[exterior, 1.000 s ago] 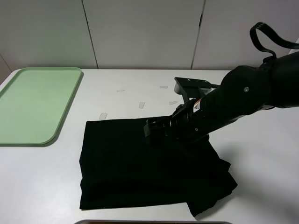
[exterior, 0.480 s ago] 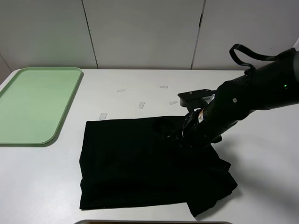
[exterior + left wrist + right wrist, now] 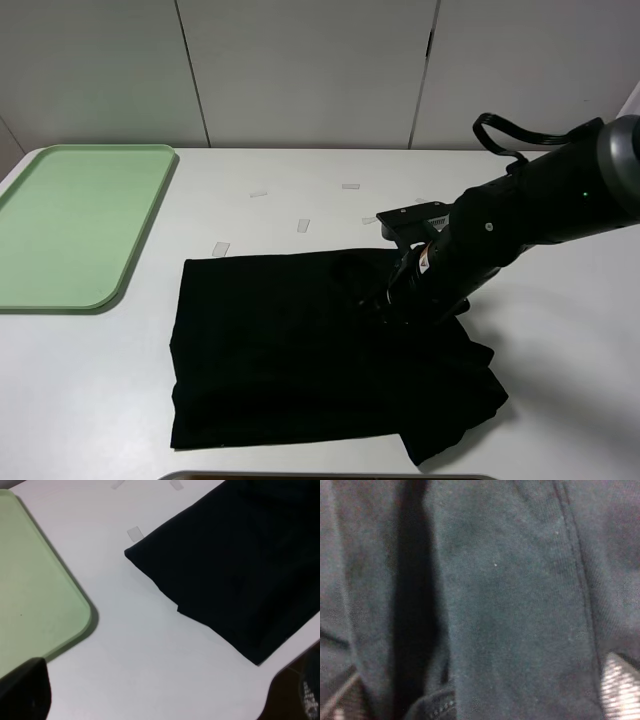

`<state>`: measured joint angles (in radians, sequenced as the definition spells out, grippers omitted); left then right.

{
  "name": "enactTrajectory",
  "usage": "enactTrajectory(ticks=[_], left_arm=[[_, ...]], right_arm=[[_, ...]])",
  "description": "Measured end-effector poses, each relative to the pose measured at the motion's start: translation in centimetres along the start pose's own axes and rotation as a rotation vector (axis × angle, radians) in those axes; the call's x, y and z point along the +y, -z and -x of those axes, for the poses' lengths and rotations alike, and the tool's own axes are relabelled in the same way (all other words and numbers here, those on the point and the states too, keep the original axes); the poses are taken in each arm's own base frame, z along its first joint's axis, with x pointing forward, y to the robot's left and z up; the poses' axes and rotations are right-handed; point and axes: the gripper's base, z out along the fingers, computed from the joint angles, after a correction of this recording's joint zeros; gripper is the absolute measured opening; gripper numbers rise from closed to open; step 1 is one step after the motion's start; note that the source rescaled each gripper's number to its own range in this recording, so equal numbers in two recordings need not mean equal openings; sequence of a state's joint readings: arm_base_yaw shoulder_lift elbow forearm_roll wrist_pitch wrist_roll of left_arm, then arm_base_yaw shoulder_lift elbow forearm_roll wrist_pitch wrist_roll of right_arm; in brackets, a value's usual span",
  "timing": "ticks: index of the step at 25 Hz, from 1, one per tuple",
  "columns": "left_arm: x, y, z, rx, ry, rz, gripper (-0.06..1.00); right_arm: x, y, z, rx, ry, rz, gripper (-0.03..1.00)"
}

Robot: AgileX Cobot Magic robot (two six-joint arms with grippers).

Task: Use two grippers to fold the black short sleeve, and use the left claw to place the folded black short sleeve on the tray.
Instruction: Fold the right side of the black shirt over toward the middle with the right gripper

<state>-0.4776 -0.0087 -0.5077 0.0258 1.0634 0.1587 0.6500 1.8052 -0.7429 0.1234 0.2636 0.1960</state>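
Tray (image 3: 70, 220) at the table's (image 3: 560, 390) left edge; black short sleeve (image 3: 280, 350) lying mid-table, well apart from it; right gripper (image 3: 385, 300) pressed onto the cloth, grip impossible to tell; left claw (image 3: 22, 692) spread wide, holding nothing

You see the shirt (image 3: 290, 350) as matt black cloth, finely knit up close; the tray (image 3: 70, 225) is smooth pale-green plastic; the surface (image 3: 560, 400) under both looks smooth, matt white.

Right gripper (image 3: 385, 296) pitched down, arm (image 3: 520, 215) stretched low inward.
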Motion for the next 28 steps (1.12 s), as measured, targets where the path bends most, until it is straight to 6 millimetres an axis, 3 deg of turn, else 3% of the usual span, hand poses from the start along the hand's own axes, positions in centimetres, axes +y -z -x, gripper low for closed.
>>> enactTrajectory(ticks=[8, 20, 28], left_arm=[[0.0, 0.0, 0.0, 0.000, 0.000, 0.000, 1.00], [0.1, 0.0, 0.0, 0.002, -0.005, 0.013, 1.00], [0.1, 0.0, 0.0, 0.002, -0.006, 0.015, 1.00]], right_arm=[[0.1, 0.1, 0.2, -0.026, -0.007, 0.006, 0.00], [0.7, 2.7, 2.0, -0.137, -0.032, 0.044, 0.00], [0.8, 2.8, 2.6, -0.193, -0.045, 0.058, 0.00]])
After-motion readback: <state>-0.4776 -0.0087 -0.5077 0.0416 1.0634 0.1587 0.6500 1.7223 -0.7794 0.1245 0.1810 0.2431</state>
